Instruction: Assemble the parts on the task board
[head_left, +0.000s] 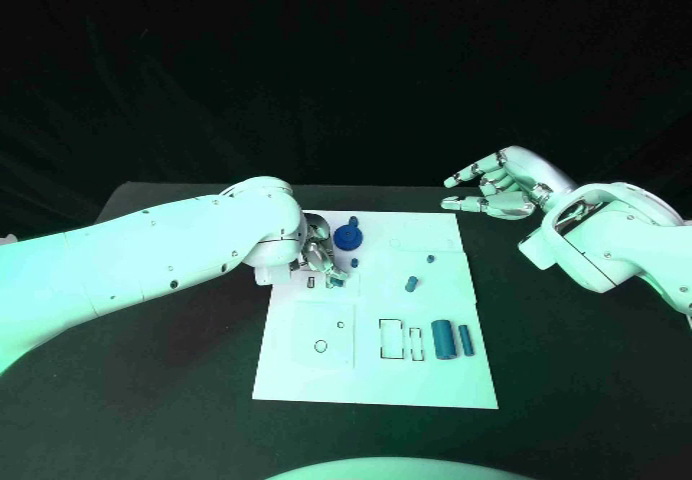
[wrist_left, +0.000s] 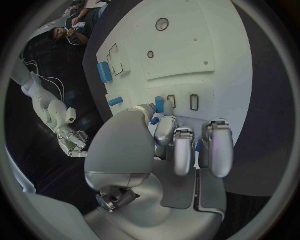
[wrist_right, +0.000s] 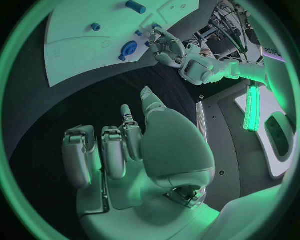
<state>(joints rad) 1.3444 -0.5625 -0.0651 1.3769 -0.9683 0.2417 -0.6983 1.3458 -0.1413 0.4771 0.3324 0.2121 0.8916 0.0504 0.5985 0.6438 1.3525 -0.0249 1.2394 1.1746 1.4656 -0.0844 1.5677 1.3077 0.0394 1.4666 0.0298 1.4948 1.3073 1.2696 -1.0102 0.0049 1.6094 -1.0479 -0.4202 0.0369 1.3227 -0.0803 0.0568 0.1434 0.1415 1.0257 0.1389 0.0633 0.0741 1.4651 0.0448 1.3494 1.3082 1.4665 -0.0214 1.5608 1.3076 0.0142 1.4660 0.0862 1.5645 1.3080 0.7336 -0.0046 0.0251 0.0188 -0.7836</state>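
- The left robot hand (head_left: 317, 262) is low over the white board (head_left: 378, 385), left of centre in the frame. Its fingers curl around a small blue part (wrist_left: 160, 105), probably to seat it.
- More blue parts lie at the board's lower right, one being a cylinder (head_left: 446, 340), likely waiting their turn.
- The right robot hand (head_left: 496, 187) hovers at the upper right, off the board over the table (head_left: 577, 380). It's loosely spread and holds nothing, seemingly keeping clear.

The white flat task board (head_left: 378, 385) has bare room along its near edge. The left silver hand (head_left: 315, 262) sits low over the far left part, blocking the way there. A round blue knob piece (head_left: 348, 236) stands just beside it. Two blue tube pieces (head_left: 454, 340) lie at the right side. The right silver hand (head_left: 495, 186) hangs over black table (head_left: 577, 380), off the board's far right corner.
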